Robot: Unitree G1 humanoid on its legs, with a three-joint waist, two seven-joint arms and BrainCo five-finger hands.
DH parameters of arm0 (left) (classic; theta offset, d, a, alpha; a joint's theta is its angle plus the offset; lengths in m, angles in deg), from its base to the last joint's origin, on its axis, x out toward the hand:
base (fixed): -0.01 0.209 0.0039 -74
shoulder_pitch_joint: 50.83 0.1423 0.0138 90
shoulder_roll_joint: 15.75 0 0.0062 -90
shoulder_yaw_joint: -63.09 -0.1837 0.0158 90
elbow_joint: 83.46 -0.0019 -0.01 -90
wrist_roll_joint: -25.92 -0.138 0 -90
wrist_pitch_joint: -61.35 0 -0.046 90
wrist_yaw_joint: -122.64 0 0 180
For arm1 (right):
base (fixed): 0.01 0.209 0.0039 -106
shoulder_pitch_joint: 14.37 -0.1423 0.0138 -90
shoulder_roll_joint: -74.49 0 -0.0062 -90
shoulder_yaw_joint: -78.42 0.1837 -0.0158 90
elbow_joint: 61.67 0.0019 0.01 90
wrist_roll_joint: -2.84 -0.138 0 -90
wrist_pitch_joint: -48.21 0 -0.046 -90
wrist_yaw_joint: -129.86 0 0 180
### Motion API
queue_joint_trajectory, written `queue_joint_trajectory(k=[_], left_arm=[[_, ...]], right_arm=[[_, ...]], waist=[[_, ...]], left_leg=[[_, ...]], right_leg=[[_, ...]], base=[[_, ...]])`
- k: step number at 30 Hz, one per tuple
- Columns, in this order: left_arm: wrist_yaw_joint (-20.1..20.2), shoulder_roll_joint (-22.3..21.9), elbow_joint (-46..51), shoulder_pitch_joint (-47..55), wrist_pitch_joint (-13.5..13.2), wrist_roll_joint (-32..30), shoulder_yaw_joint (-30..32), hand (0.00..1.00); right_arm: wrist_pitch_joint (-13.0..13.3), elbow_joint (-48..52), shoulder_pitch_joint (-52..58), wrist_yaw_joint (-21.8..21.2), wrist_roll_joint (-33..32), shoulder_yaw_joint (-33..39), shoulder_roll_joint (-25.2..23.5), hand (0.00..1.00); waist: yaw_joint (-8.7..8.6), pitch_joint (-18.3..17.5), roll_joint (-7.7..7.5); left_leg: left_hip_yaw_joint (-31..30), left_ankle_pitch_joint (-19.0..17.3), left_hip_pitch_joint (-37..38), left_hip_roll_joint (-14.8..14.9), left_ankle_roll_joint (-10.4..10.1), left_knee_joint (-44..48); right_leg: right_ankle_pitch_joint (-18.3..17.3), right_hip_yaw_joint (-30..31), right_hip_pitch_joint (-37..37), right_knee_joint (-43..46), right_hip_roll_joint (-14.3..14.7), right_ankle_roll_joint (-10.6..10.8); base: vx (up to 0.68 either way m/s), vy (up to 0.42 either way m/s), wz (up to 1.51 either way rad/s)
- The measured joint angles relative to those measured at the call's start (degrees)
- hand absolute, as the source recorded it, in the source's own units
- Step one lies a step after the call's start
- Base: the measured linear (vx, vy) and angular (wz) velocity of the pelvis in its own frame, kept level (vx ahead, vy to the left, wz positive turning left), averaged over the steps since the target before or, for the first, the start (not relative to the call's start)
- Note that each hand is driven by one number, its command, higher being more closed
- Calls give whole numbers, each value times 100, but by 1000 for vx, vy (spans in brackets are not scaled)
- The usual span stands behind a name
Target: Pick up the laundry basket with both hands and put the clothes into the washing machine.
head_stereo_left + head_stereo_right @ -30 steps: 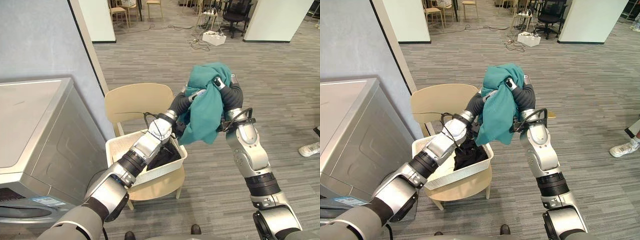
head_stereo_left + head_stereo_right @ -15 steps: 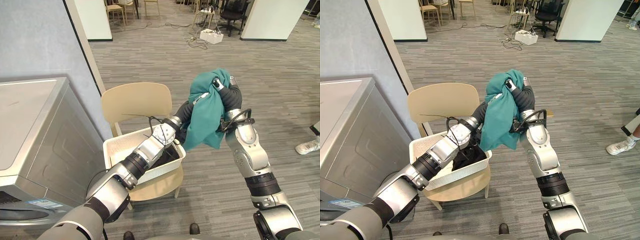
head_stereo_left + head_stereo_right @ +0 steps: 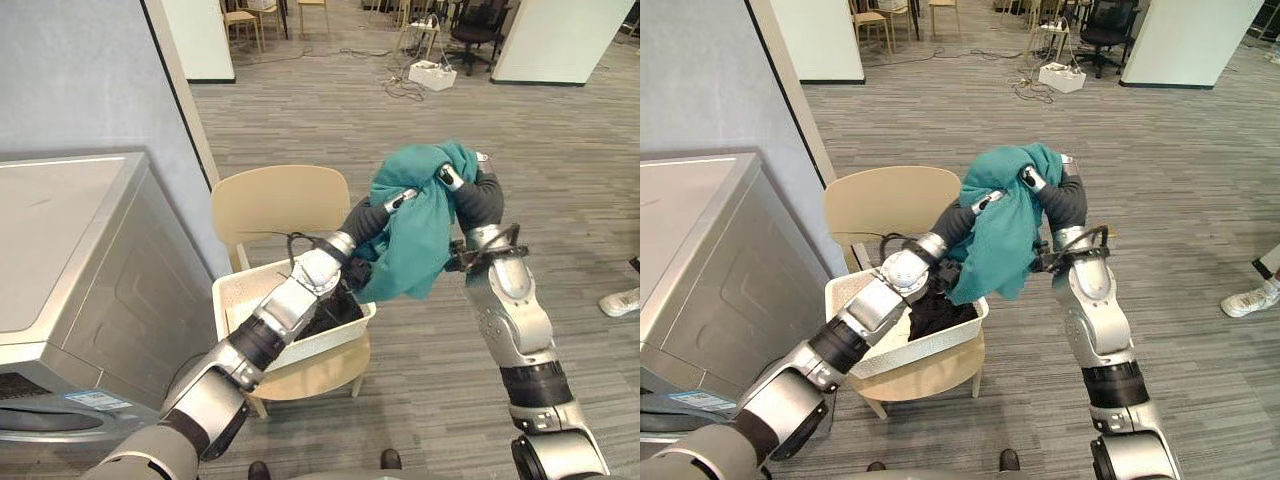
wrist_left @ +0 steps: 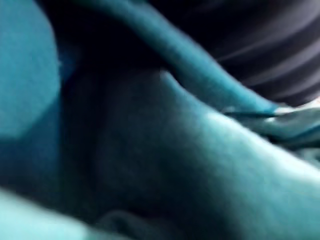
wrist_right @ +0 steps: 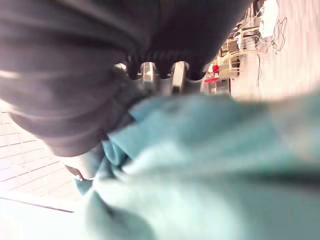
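Left edge of frame: boxy grey metal washing machine (image 3: 90,270) is standing with its flat top catching light. Centre: pale beige chair (image 3: 275,200) with a rounded, smooth backrest is carrying a white rectangular laundry basket (image 3: 245,300) of perforated plastic on its seat. Dark crumpled clothes (image 3: 330,312) are lying in the basket's right half.

Right of centre: soft, bunched teal garment (image 3: 415,235) is hanging in the air above the basket's right rim. Its long axis is running from upper right down to lower left, the loose end pointing at the basket. Left hand (image 3: 398,198) is sitting buried in its folds, gripping the cloth. Right hand (image 3: 448,180) is opening at the top of the cloth.

Lower right edge: white shoe (image 3: 620,299) is resting on the grey plank floor (image 3: 580,200).
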Motion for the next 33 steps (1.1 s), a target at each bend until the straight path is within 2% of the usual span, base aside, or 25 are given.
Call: queue_joint_trajectory(k=[3,4,6,8,12,15,18,21,23,24,25,26,27,28,29,30,31,33], left_arm=[[-123,5,-421,-379,70,-74,405,100],[-210,106,-403,-381,73,-102,758,100],[-329,454,-396,-380,73,-97,1256,100],[-464,1072,-376,-380,74,-94,1886,100],[-590,1825,110,-349,67,-44,2785,100],[-708,2281,937,-67,-85,19,3681,100],[-855,2577,1806,712,-356,132,4785,100],[-1041,2631,2342,1545,-547,128,5825,100],[-1186,2608,2555,2418,-656,125,6818,100],[-1218,2560,2596,2644,-684,124,7078,100],[-1305,2350,2679,3103,-724,123,7634,100],[-1452,1983,2739,3551,-793,124,8162,100],[-1523,1756,2755,3756,-816,126,8385,100],[-1644,1228,2756,4124,-827,129,8729,100],[-1734,690,2756,4483,-828,145,8876,100],[-1781,407,2760,4696,-828,150,8890,100],[-1822,-154,2762,5112,-819,194,8803,100],[-1819,-1042,2761,5800,-768,391,8464,100]], right_arm=[[26,49,276,-2,-113,311,-3,0],[41,102,504,-5,-204,587,-6,0],[50,103,801,7,-251,1069,-4,0],[82,108,1106,26,-252,1604,20,0],[149,109,1581,32,-251,1930,20,0],[151,119,1941,24,-250,2044,-28,0],[233,351,2378,22,-213,2451,-361,0],[279,361,2810,47,-200,2878,-675,0],[307,294,3227,118,-179,3243,-1094,0],[322,226,3340,142,-180,3345,-1225,0],[355,51,3581,172,-204,3577,-1500,0],[370,-161,3780,213,-218,3779,-1778,0],[373,-276,3867,245,-221,3874,-1904,0],[376,-546,4013,303,-218,4034,-2129,0],[377,-783,4164,368,-222,4102,-2320,0],[376,-902,4236,418,-257,4123,-2362,0],[362,-1050,4379,428,-367,4057,-2417,0],[360,-1172,4580,427,-549,3889,-2515,0]], waist=[[3,-3,5],[-15,-13,22],[-80,-29,46],[-152,-54,85],[-139,-76,121],[-122,-95,150],[-68,-173,248],[50,-234,335],[142,-340,397],[154,-375,404],[197,-449,416],[220,-483,421],[239,-484,422],[302,-482,419],[358,-479,418],[407,-477,424],[520,-475,417],[540,-462,368]], left_leg=[[-34,1,19,-10,0,-29],[-22,1,38,-10,1,-29],[-10,1,57,-9,0,-29],[55,-1,63,-5,-1,-29],[116,-4,69,-4,-3,-28],[116,-15,78,-4,-18,-28],[108,-42,90,-4,-50,-28],[87,-56,83,-1,-50,-28],[23,-87,37,3,-79,-28],[-14,-87,8,4,-79,-28],[-80,-88,-44,3,-80,-28],[-128,-98,-64,0,-75,-28],[-165,-117,-64,0,-73,-28],[-220,-122,-64,-2,-70,-28],[-237,-134,-67,-1,-54,-28],[-237,-136,-69,0,-51,-28],[-238,-141,-65,-4,-47,-28],[-314,-148,-30,-9,-36,-27]], right_leg=[[-40,-11,34,1,-7,46],[-45,-1,40,3,-7,52],[-52,7,50,5,-6,53],[-61,60,8,11,-2,56],[-72,142,-38,33,2,38],[-73,144,-41,62,2,29],[-115,137,-38,90,-1,-13],[-150,105,-27,90,-2,-14],[-212,16,-23,89,-5,13],[-221,-17,-21,89,-6,13],[-241,-86,-20,89,-9,6],[-267,-161,-12,88,-16,2],[-279,-188,1,91,-17,-1],[-304,-275,76,90,-23,2],[-324,-327,86,104,-28,5],[-330,-339,92,112,-30,9],[-364,-379,113,160,-49,23],[-461,-565,194,268,-82,29]], base=[[0,0,5],[0,0,-5],[0,0,-4],[0,0,-13],[-3,-2,-9],[0,0,0],[0,0,0],[5,-5,4],[3,-8,14],[15,-11,24],[22,-9,30],[20,-7,30],[6,-3,31],[-2,-1,30],[-4,-1,25],[0,2,18],[7,3,24],[-18,9,35]])
